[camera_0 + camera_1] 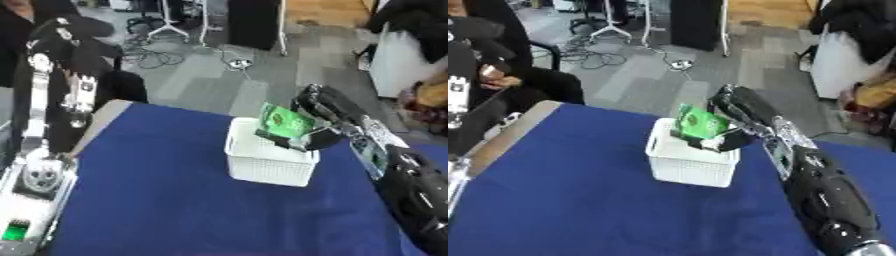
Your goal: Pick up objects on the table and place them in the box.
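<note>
While the blue table (175,200) lies bare of other objects in view, the white box (267,162) stands near its far middle; the right hand (741,112) reaches over the box's rim, fingers curled on a green packet (700,124) held tilted just above the opening, perhaps already touching the rim; this looks like the placing step; next, the fingers should open so the packet drops inside; the left hand is raised at the left.

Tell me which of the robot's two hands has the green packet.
The right hand, curled on the green packet over the white basket; the left arm is raised, its hand pointing upward.
</note>
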`<state>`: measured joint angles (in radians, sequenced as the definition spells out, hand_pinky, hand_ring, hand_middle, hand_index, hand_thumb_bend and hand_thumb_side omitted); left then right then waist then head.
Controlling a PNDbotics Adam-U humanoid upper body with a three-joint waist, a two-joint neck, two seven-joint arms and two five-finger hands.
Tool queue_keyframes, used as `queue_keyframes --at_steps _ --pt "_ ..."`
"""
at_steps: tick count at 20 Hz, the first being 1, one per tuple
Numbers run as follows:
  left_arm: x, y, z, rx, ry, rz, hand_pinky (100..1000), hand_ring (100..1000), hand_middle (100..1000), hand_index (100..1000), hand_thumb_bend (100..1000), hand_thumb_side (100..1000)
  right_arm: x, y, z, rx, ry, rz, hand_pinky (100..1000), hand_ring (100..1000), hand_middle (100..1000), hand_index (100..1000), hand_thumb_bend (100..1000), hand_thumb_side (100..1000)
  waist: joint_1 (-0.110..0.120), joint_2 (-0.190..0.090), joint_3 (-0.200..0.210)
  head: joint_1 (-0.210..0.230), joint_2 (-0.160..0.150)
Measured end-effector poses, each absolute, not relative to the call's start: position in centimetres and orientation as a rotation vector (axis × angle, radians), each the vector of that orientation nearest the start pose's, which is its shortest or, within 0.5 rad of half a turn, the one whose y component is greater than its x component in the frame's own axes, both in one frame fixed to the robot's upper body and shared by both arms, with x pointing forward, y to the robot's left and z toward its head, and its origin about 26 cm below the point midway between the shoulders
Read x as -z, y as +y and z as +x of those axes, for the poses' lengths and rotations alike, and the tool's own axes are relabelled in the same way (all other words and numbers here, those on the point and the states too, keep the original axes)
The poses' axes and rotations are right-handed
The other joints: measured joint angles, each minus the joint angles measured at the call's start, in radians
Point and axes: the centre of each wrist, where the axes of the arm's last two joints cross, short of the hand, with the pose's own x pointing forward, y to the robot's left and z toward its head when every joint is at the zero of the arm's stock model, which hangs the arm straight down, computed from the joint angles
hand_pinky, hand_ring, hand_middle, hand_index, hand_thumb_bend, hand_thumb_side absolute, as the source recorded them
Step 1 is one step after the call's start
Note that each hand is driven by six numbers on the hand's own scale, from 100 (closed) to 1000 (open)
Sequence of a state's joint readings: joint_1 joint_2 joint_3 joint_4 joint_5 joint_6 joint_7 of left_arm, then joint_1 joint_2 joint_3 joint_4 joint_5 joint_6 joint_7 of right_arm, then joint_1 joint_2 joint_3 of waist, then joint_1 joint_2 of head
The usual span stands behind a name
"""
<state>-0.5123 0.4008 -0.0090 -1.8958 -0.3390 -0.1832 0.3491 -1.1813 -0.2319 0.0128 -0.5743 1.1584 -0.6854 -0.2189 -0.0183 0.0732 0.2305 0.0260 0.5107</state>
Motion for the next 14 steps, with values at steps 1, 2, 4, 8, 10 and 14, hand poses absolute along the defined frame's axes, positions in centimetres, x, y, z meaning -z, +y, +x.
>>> queue_keyframes --at_steps 1,2,4,8,10,14 --pt "-25.0 25.3 33.1 -0.340 3.397 -0.880 409 533 643 686 174 957 -19.3 -20.4 51.8 1.872 2.787 1.074 100 100 137 296 626 669 0.000 0.002 0.005 -0.001 -0.004" --pt "-25.0 25.3 33.1 -0.336 3.399 -0.876 409 533 643 686 174 956 -19.3 -20.6 51.9 1.858 2.791 1.090 100 100 137 296 625 669 0.000 0.005 0.009 -0.001 -0.008" --pt "-25.1 25.1 33.1 -0.329 3.400 -0.865 408 533 642 686 174 957 -19.2 -21.0 51.9 1.836 2.801 1.118 100 100 137 296 625 669 -0.002 0.010 0.015 -0.005 -0.016" --pt "-25.3 24.9 33.2 -0.320 3.401 -0.850 408 532 642 686 175 957 -18.8 -21.4 52.0 1.807 2.810 1.157 100 100 138 298 625 672 -0.004 0.018 0.024 -0.017 -0.030" --pt "-25.3 24.8 33.2 -0.315 3.406 -0.844 408 532 642 686 174 957 -18.7 -21.5 52.0 1.798 2.811 1.171 100 100 140 299 626 669 -0.005 0.019 0.026 -0.019 -0.034" --pt "-25.3 24.7 33.2 -0.321 3.406 -0.836 408 532 642 686 174 957 -18.7 -21.6 52.0 1.769 2.808 1.192 100 100 142 299 628 660 -0.005 0.023 0.029 -0.019 -0.035"
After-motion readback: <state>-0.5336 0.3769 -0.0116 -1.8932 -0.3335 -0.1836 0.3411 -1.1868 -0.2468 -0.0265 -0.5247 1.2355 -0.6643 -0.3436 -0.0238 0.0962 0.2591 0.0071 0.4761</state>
